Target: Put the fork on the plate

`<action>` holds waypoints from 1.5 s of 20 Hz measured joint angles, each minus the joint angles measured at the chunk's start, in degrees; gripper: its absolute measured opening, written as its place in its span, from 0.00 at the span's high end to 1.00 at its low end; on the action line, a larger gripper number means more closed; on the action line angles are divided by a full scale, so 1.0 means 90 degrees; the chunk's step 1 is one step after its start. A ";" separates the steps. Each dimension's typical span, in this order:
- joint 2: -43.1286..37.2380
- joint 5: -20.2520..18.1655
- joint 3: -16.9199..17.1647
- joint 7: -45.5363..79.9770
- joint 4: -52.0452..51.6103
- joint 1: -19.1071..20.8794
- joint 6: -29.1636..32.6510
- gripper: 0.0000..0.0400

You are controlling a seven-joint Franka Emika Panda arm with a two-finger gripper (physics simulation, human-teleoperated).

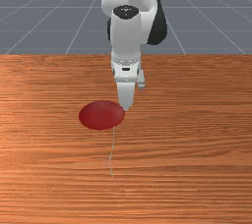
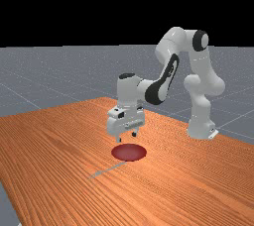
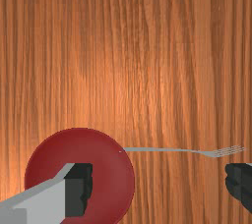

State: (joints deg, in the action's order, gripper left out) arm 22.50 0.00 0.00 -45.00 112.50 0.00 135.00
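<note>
One fork [image 3: 212, 154], front view's lower middle, flat on the table [image 1: 197, 144], one end at the plate's [image 1: 101, 115] rim. One gripper [image 2: 126, 137], raised, jaws apart, presumably for grasping.

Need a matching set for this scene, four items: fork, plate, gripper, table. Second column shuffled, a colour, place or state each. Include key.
Column 1
1. fork
2. plate
3. gripper
4. table

Column 2
A. orange-brown, with wood grain
B. open, above the table
C. lying with its handle end by the plate's edge and its tines pointing away from it
D. round and dark red

Pairs: 1-C, 2-D, 3-B, 4-A
</note>
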 joint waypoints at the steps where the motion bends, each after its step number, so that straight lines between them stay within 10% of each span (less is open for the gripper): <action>1: 0.0000 0.0000 0.0000 0.0000 0.0000 0.0000 0.0000 0.38; 2: 0.0000 0.0000 0.0000 0.0000 0.0000 0.0000 0.0000 0.61; 5: -0.0049 -0.0063 0.0030 0.0235 0.0065 -0.0021 -0.0019 0.14; 7: -0.1212 -0.0206 0.0248 0.2639 0.1697 -0.0279 0.0002 0.68; 9: -0.1602 -0.0536 0.0386 0.4819 0.2180 -0.0424 -0.0252 0.88; 13: -0.1684 -0.1438 0.0630 0.8082 0.2301 -0.0436 -0.0561 0.98; 21: -0.1380 -0.1795 0.0819 0.8686 0.1913 -0.0215 -0.0604 1.00; 22: -0.1034 -0.1829 0.0794 0.8688 0.1504 -0.0208 -0.0605 0.61; 24: -0.0318 -0.1861 0.0741 0.8744 0.0642 -0.0218 -0.0587 0.22; 30: 0.1450 -0.1808 0.0818 0.9133 -0.1273 -0.0180 -0.0474 0.01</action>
State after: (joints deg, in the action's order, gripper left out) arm 35.55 -16.28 7.36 37.20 101.04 -1.62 130.73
